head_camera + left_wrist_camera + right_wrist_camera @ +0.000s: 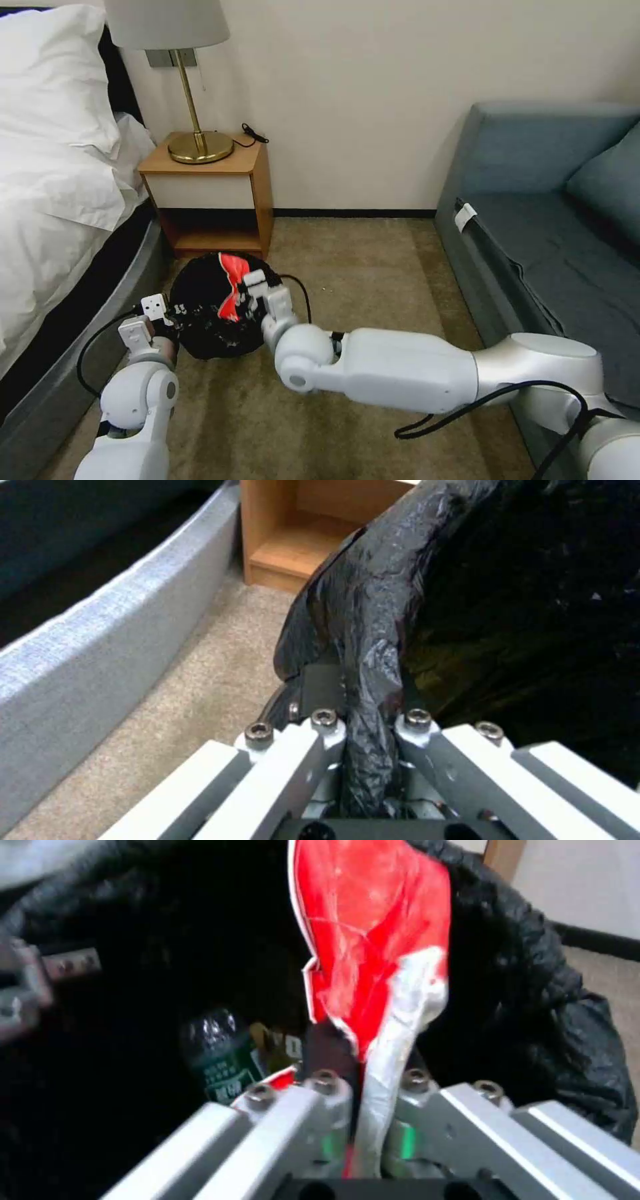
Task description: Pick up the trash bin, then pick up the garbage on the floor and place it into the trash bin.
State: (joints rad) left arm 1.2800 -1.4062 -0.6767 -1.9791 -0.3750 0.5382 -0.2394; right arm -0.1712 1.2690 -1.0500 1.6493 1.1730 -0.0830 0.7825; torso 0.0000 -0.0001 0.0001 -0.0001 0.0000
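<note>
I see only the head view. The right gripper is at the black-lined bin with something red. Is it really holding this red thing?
Observer: Yes. In the right wrist view the right gripper is shut on the crumpled red-and-white wrapper, over the bin's opening.
Operator: Is other garbage inside already?
Observer: A clear plastic bottle with green label lies inside the small round trash bin lined with a crinkled black plastic bag.
Operator: And the left gripper?
Observer: The left gripper is shut on a fold of the bag at the rim.
</note>
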